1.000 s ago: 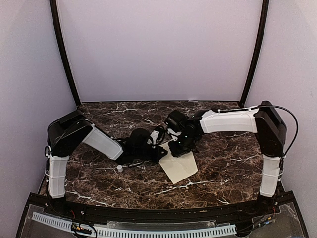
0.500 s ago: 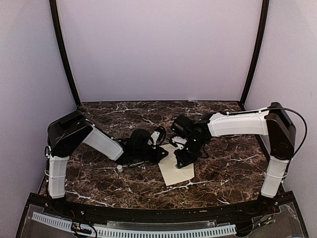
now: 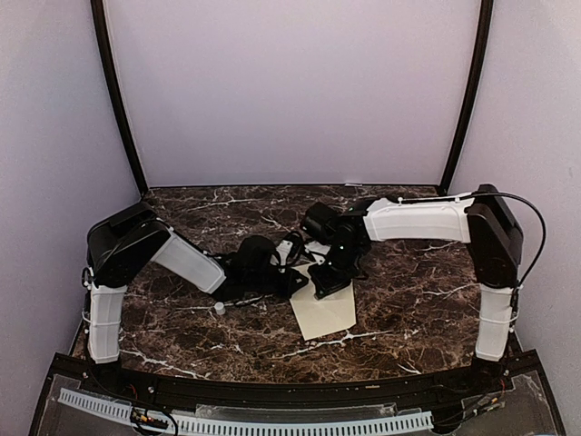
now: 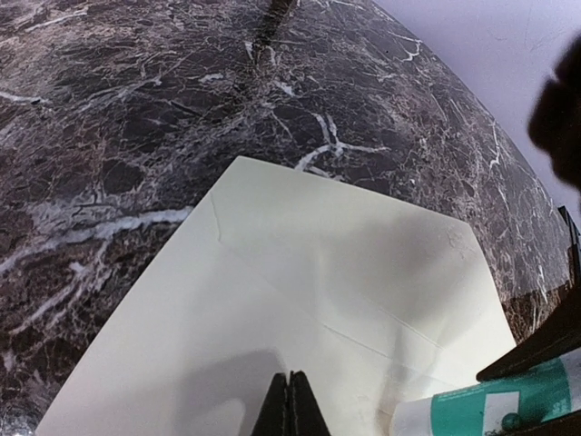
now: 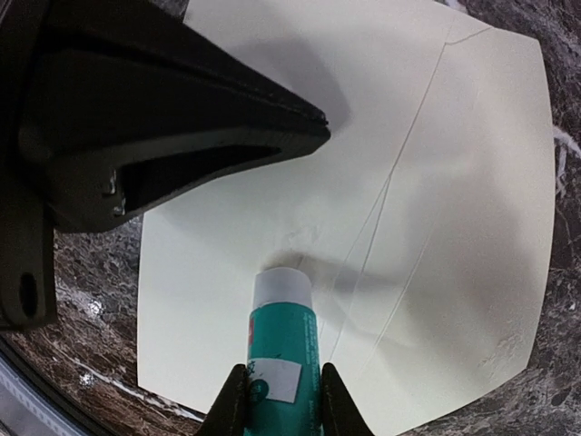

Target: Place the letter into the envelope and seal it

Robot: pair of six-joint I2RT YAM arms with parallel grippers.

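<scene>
- Dark brown, white-veined marble counter: everything listed below is carried on it.
- Pale cream-yellow rectangular paper envelope: laid flat at mid-counter with its diagonal seams facing up. It has been turned slightly since a second ago, so its near edge is now squarer to the counter's front. In the overhead view its far corner is covered by the two wrists. Whether the flap is folded down cannot be told.
- Left fingers: black, closed tip to tip with nothing between them, and pressed onto the envelope's face. They have not moved over the last second and are judged to be pinning the paper.
- Right fingers: clamped on the barrel of the glue stick. They were carried out toward the near right half a second ago and have now been brought back toward the far edge. This is judged to be a glue stroke, so the sealing step is taken to be in hand.
- Teal-and-white cylindrical glue stick: its white tip is set at the paper beside a seam. Actual contact cannot be confirmed.
- Small white cap-like piece: lies on the counter near the left arm and is too small to identify.
- Tan letter: not seen in any view. It is judged to be already inside the envelope, but this is unconfirmed.
</scene>
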